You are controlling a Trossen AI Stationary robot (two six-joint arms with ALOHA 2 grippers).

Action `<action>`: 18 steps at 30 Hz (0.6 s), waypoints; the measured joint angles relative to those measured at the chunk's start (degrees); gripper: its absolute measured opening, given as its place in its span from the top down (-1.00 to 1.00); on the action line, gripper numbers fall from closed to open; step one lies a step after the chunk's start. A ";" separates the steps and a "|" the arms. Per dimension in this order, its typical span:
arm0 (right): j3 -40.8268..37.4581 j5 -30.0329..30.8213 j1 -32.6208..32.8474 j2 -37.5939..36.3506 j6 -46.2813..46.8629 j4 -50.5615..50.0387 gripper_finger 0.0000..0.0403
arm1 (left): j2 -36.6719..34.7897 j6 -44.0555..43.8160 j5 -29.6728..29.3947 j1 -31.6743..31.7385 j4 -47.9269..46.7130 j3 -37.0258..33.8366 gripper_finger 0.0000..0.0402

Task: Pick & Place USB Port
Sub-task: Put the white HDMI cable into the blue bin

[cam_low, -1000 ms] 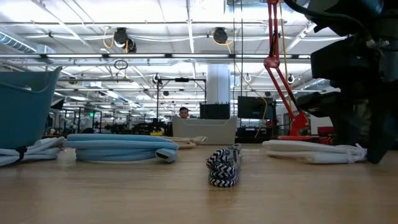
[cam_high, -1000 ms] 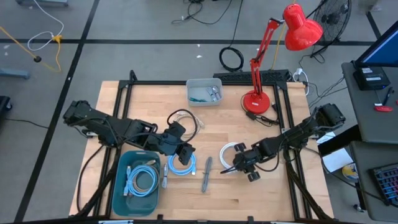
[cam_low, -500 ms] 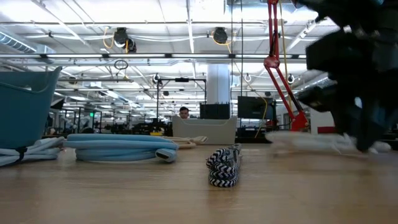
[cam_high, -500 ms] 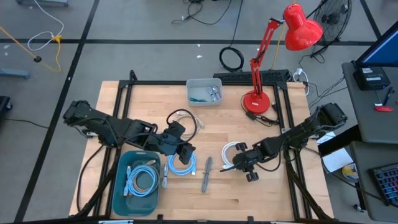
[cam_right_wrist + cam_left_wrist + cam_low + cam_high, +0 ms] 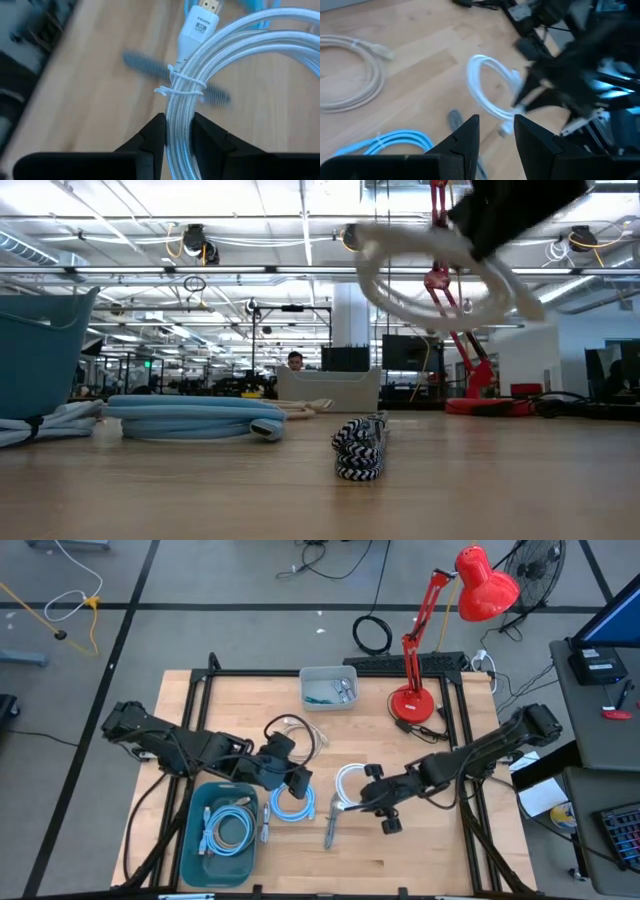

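Note:
A white coiled cable (image 5: 348, 780), tied into a bundle and ending in a plug marked HDMI (image 5: 200, 22), hangs in the air near the table's middle. My right gripper (image 5: 356, 802) is shut on it. In the low view the coil (image 5: 440, 270) is well above the tabletop. My left gripper (image 5: 297, 780) stands open with nothing between its fingers (image 5: 470, 135), above a blue coiled cable (image 5: 290, 806) that lies flat on the table. A teal bin (image 5: 196, 840) at the near left holds a pale blue cable. My right gripper pinches the white coil's bundled strands (image 5: 178, 117) between its two fingers (image 5: 150, 137), just short of the thin tie and the plug. The fingers come slanting down from the table's right side and lie along the strands. The coil is lifted clear of the table.
A black-and-white striped cable (image 5: 331, 826) lies near the front, under the lifted coil's near side. A beige coil lies behind my left gripper. A grey tray (image 5: 328, 687) and a red lamp (image 5: 412, 700) stand at the far edge.
My right gripper has risen and gone toward the table's left edge, taking the white coil with it. The coil, which lay flat on the table, is now lifted clear and tilted.

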 joint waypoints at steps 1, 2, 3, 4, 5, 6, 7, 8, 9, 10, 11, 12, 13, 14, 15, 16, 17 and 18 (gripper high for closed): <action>1.35 -0.02 0.00 0.00 0.00 -0.02 0.61 | 0.00 -1.17 -0.37 0.00 -1.02 0.00 0.38; 2.53 0.00 0.00 0.00 0.00 -0.26 0.61 | 0.00 -2.85 -0.75 0.00 -2.60 0.00 0.38; 3.77 0.02 0.00 0.00 0.00 -0.68 0.62 | 0.00 -5.22 -1.12 0.00 -4.93 0.02 0.38; 4.94 0.02 0.00 0.02 -0.10 -0.98 0.62 | 0.00 -8.22 -1.48 0.00 -7.84 0.02 0.38; 6.19 0.02 0.00 0.02 -0.29 -1.45 0.63 | 0.00 -12.04 -1.83 0.00 -11.42 0.02 0.38; 7.29 0.02 0.00 0.00 -0.62 -1.77 0.64 | 0.00 -16.18 -2.05 -0.02 -15.70 0.02 0.38; 8.35 0.01 0.00 0.00 -1.06 -2.08 0.65 | 0.00 -20.37 -2.21 -0.02 -20.60 0.02 0.38; 9.27 -0.04 0.00 0.00 -1.55 -2.42 0.66 | 0.00 -24.11 -2.32 -0.08 -25.32 0.02 0.38; 10.19 -0.04 0.00 0.00 -1.91 -3.19 0.66 | 0.00 -27.31 -2.32 -0.30 -29.39 0.02 0.38; 10.97 -0.02 0.00 0.00 -2.14 -3.96 0.66 | 0.00 -30.13 -2.32 -0.59 -33.28 0.02 0.38; 11.70 0.01 0.00 0.00 -2.38 -4.52 0.65 | 0.00 -32.29 -2.32 -0.88 -36.17 0.02 0.38; 12.29 0.00 0.00 0.00 -2.79 -4.73 0.64 | 0.00 -33.87 -2.30 -1.17 -38.16 0.02 0.38; 12.84 0.00 0.00 0.00 -3.19 -4.82 0.63 | 0.00 -34.84 -2.19 -1.45 -39.35 0.02 0.38; 13.32 -0.02 0.00 0.00 -3.53 -4.98 0.62 | 0.00 -35.56 -1.66 -1.55 -39.90 0.02 0.38; 13.75 -0.06 0.00 0.00 -3.87 -5.29 0.62 | 0.00 -35.99 -0.71 -1.64 -39.98 0.02 0.38; 14.12 -0.13 0.00 0.00 -4.33 -5.57 0.61 | -0.08 -36.03 0.38 -1.66 -39.95 0.02 0.38; 14.46 -0.13 0.02 0.00 -4.87 -5.95 0.61 | -0.17 -35.83 1.89 -1.63 -39.41 0.02 0.38; 14.74 -0.12 0.06 0.00 -5.52 -6.53 0.61 | -0.22 -34.91 3.24 -1.31 -38.68 0.00 0.38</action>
